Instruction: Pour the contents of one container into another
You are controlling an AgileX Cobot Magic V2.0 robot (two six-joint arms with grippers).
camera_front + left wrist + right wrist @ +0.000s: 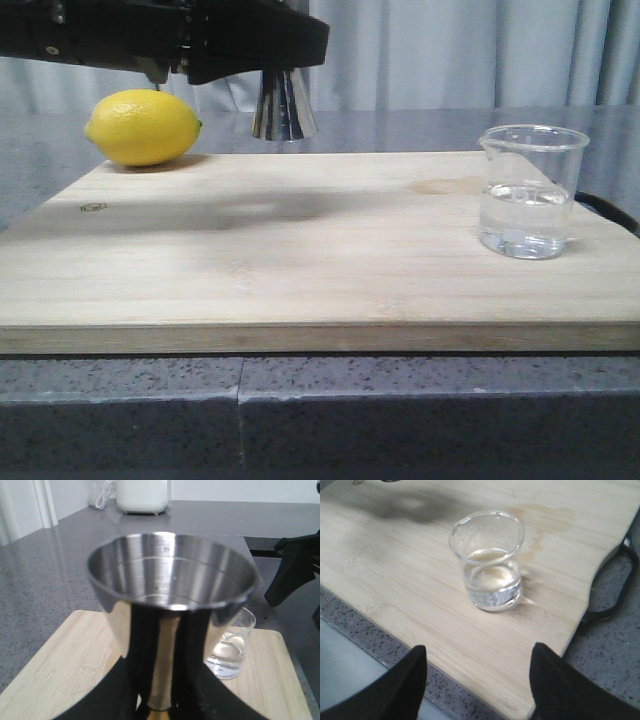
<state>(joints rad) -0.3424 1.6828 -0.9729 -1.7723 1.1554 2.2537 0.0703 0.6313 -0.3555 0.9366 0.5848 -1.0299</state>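
Note:
My left gripper [250, 45] is shut on the steel jigger [284, 108] and holds it upright over the back of the wooden board [300, 270]. In the left wrist view the jigger [172, 575] fills the middle, its open cup facing the camera, with the dark fingers [120, 695] clamped near its gold waist. The clear glass beaker [530, 190] stands on the board's right side, part full of clear liquid. My right gripper [477, 672] is open, just off the board's edge, short of the beaker [487, 562] and not touching it.
A yellow lemon [143, 127] lies on the board's back left corner. The board rests on a speckled grey counter [300, 400]. A black loop-shaped handle is at the board's right edge. A white appliance [142, 495] stands far back on the counter.

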